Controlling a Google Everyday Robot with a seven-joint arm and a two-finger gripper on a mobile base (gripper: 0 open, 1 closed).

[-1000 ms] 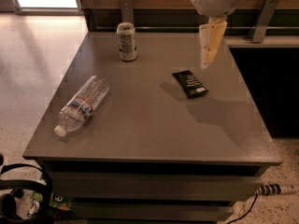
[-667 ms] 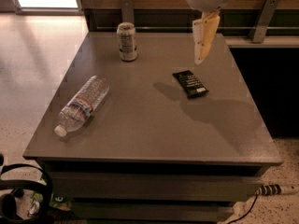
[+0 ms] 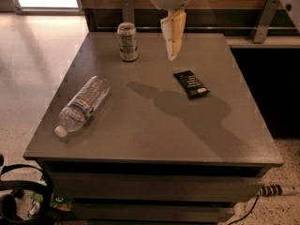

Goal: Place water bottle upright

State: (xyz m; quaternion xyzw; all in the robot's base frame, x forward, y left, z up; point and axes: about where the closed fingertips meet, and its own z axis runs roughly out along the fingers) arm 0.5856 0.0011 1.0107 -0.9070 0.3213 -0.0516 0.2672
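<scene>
Overhead, the hand [image 3: 171, 54] points down near the can [image 3: 127, 41], away from the water bottle [image 3: 82, 105]; spread unclear.

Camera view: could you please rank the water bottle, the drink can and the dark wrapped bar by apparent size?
1. water bottle, lying down, clearly largest.
2. drink can and dark wrapped bar look alike; the can sits farther back, so unranked.
The gripper hangs above the table's far side, between them.
</scene>
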